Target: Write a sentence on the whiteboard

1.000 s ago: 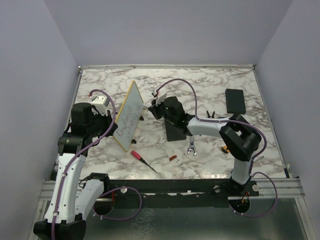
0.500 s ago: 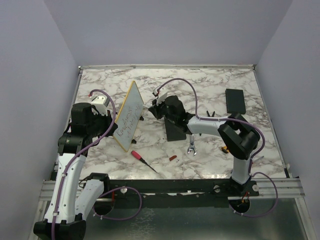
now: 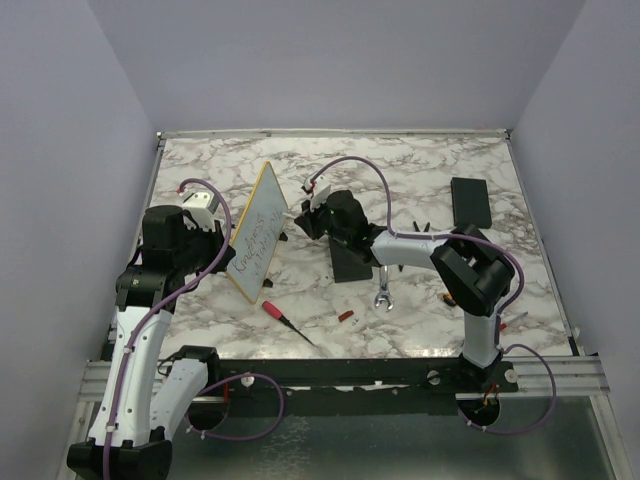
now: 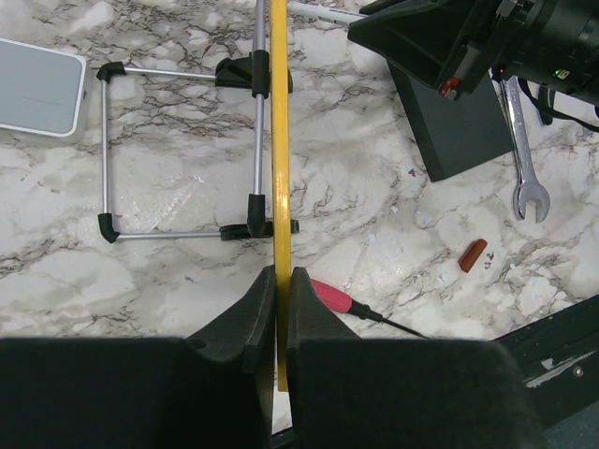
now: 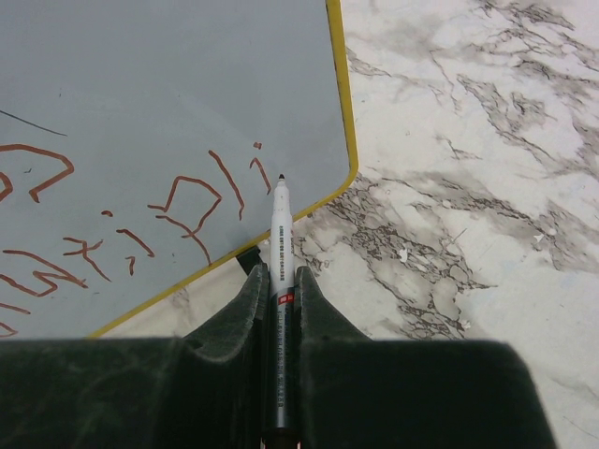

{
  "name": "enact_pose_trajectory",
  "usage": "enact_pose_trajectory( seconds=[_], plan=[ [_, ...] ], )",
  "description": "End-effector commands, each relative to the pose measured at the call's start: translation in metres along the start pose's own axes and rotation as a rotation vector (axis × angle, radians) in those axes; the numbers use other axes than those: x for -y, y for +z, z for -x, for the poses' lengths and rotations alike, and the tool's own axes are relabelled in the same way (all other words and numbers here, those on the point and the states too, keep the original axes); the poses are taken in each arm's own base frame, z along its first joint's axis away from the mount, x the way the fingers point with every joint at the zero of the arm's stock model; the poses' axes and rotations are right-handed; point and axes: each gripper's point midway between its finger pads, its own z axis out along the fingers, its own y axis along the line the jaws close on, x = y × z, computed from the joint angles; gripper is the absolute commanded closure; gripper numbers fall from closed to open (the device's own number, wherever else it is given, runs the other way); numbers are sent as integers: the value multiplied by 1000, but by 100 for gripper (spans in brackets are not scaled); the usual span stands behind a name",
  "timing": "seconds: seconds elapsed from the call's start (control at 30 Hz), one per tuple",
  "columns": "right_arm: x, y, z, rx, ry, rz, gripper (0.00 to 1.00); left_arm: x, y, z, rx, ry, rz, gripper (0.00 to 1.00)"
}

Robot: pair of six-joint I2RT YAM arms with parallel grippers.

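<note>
Right gripper clamps the marker, its tip over the whiteboard beside the red sentence. I can't read that or the barrel print. Left gripper pinches the board's yellow edge, holding it tilted, left of centre on the table.

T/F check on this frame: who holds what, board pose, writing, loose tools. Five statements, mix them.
1. The left gripper is shut on the whiteboard by its yellow edge. True.
2. The right gripper is empty. False: it grips a marker.
3. A wrench lies on the table. True.
4. The whiteboard lies flat on the table. False: it stands up, tilted, in the left gripper.
5. The board's face is blank. False: handwriting covers part of it.
</note>
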Motion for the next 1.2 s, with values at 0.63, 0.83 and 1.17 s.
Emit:
enact_pose_trajectory(
  seconds=[0.63, 0.83, 1.17],
  plan=[
    [8, 13, 18, 51, -7, -52, 99, 6, -1, -4, -8, 10, -32, 100],
    [8, 10, 28, 75, -10, -53, 99, 6, -1, -4, -10, 10, -32, 100],
    [2, 5, 30, 89, -15, -22, 99, 6, -1, -4, -10, 10, -34, 100]
  ],
)
